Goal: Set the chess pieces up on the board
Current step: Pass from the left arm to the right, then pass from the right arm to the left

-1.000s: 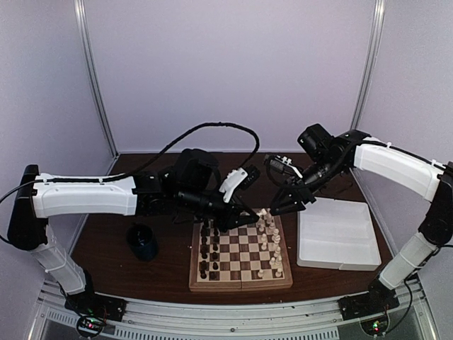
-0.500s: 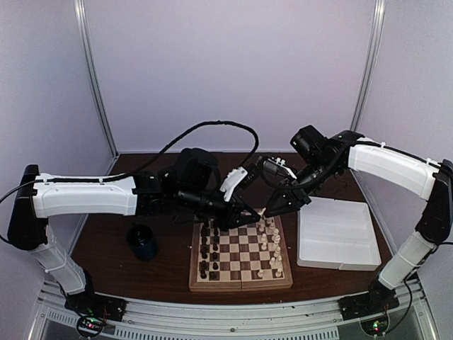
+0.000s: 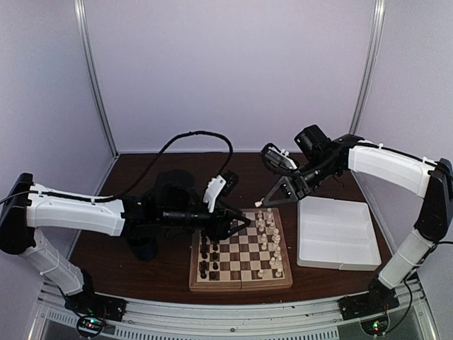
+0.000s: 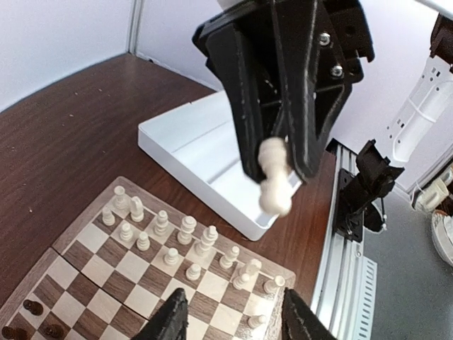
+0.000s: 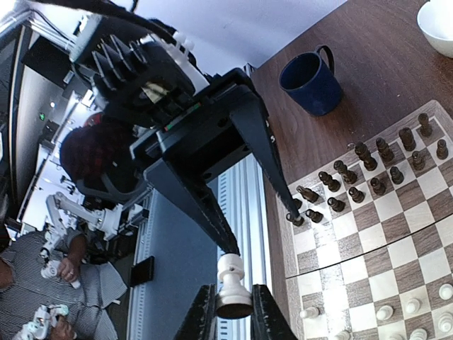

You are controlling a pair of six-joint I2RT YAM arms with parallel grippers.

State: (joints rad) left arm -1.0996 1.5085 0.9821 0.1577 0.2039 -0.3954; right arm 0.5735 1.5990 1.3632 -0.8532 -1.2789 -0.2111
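Note:
The board lies at the table's front centre, with dark chess pieces along its left side and cream ones along its right. Just above its far edge my right gripper is shut on a cream pawn-like piece, which hangs between its fingers. The same piece shows in the left wrist view, gripped from above. My left gripper points at it from the left with its jaws open and empty, its fingertips spread over the empty squares left of the cream rows.
A white two-compartment tray sits right of the board. A blue mug stands left of it, half hidden behind the left arm in the top view. A white bowl's rim shows at the far back.
The left gripper has opened and let go of the cream piece, and its arm has pulled back slightly leftward. The right gripper has closed on that piece.

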